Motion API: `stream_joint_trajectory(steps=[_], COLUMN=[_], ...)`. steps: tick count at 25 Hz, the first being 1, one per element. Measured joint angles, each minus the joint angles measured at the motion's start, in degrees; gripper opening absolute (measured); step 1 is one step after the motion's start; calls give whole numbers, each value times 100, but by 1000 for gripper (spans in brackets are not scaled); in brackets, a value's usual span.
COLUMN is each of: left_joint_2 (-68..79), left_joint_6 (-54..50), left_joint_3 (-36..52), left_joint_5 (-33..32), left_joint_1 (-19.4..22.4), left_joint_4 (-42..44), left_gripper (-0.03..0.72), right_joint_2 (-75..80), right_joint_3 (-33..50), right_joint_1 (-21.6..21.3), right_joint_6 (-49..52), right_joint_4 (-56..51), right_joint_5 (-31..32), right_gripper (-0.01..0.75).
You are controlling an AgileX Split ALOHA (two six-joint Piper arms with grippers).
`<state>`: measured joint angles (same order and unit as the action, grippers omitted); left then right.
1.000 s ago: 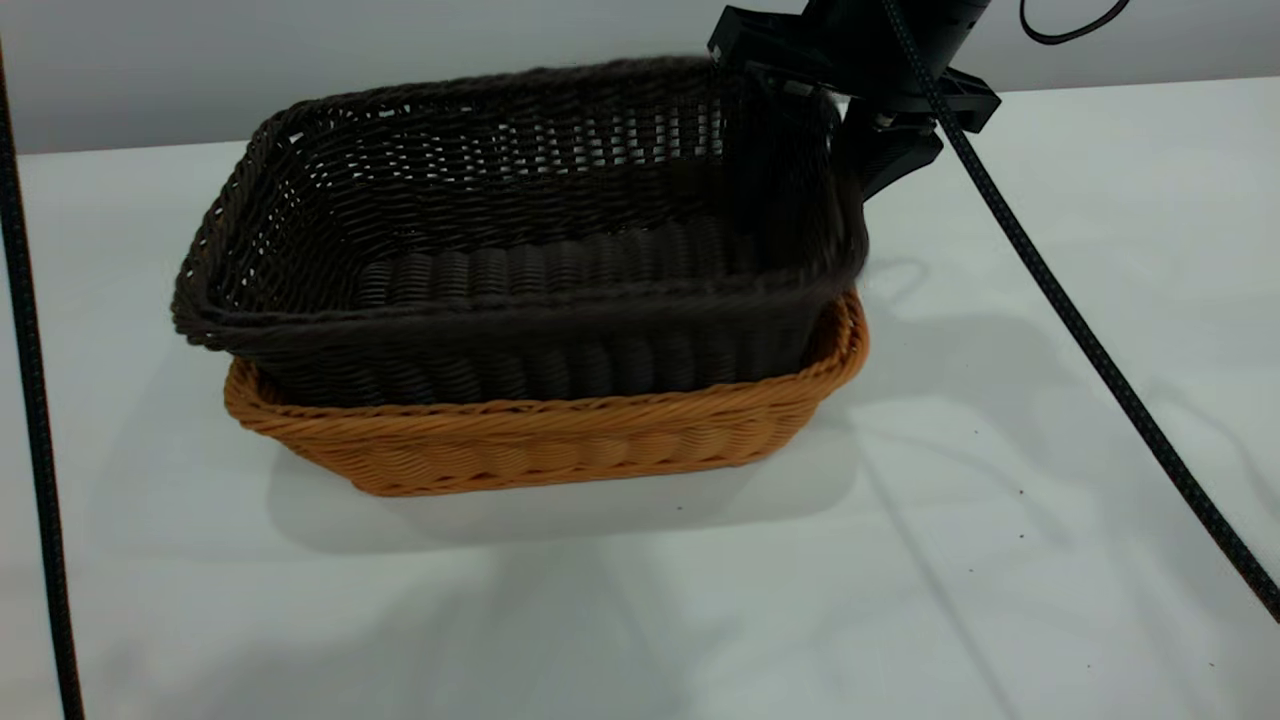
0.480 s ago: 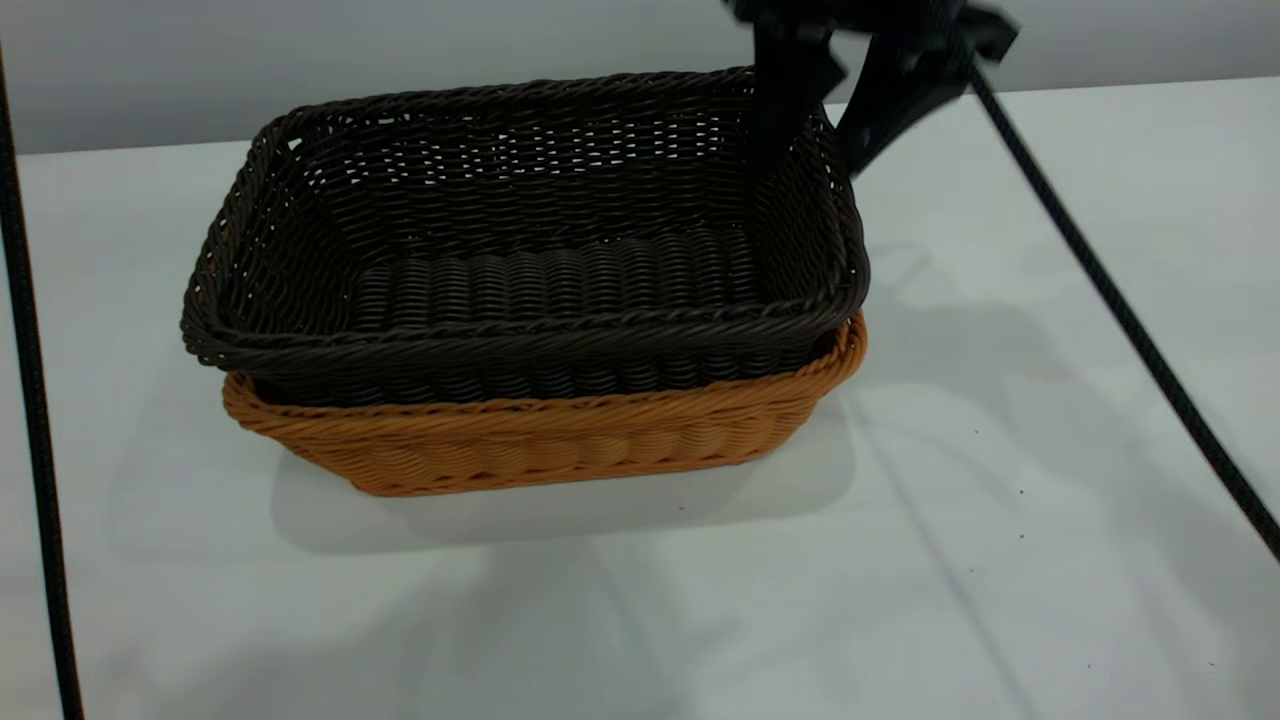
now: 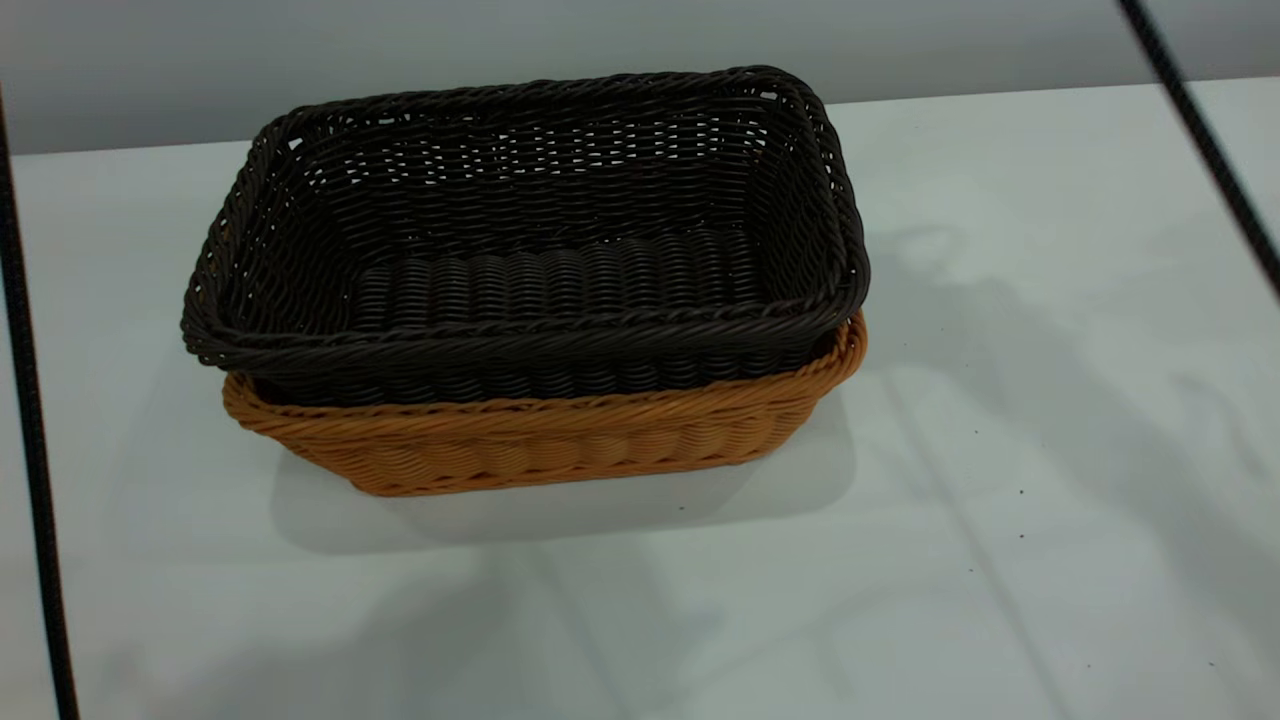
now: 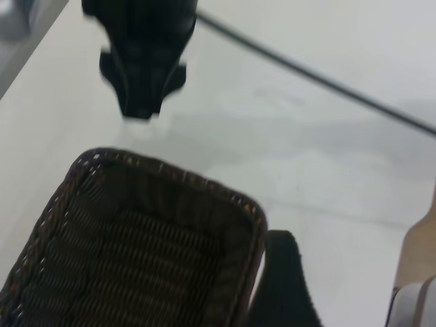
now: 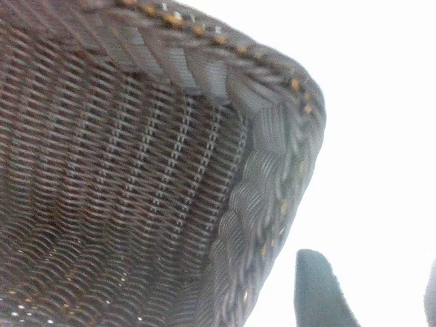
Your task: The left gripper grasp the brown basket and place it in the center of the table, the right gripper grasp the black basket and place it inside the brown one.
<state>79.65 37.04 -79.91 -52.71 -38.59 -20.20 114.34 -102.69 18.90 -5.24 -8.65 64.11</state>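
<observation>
The black basket point(image 3: 520, 250) sits nested inside the brown basket point(image 3: 560, 445) on the white table point(image 3: 1000, 400), and only the brown one's lower wall and rim show. Neither gripper appears in the exterior view. In the left wrist view my left gripper point(image 4: 347, 286) is open and empty beside one end of the black basket point(image 4: 136, 252). The right arm's gripper point(image 4: 139, 61) hangs above the table beyond the basket. In the right wrist view my right gripper point(image 5: 375, 293) is open and empty, just outside a corner of the black basket point(image 5: 136, 170).
A black cable point(image 3: 30, 400) hangs down the exterior view's left edge. Another cable point(image 3: 1200, 140) crosses the upper right corner. White tabletop surrounds the baskets, with a few dark specks at the right. A grey wall runs behind the table.
My right gripper has let go of the black basket's right rim and risen out of the exterior view. The black basket has settled level inside the brown one.
</observation>
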Motion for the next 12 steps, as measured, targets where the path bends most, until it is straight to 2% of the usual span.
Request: stream_joint_trajectory(steps=[3, 5, 9, 12], left_joint_2=[0, 0, -7, -128], left_joint_6=[7, -35, -398, -685], left_joint_3=[0, 0, 0, 6], left_joint_5=[-142, -203, -205, -139], left_joint_1=[0, 0, 0, 0], left_joint_4=[207, 200, 355, 788], left_gripper=[398, 314, 95, 16], right_joint_2=[-299, -523, -1019, -1471], right_joint_3=[0, 0, 6, 19], right_joint_1=[0, 0, 0, 0], right_joint_6=[0, -21, -62, -62], right_joint_4=[41, 41, 70, 250], right_joint_5=[-38, -38, -125, -283], right_gripper=[132, 46, 4, 1])
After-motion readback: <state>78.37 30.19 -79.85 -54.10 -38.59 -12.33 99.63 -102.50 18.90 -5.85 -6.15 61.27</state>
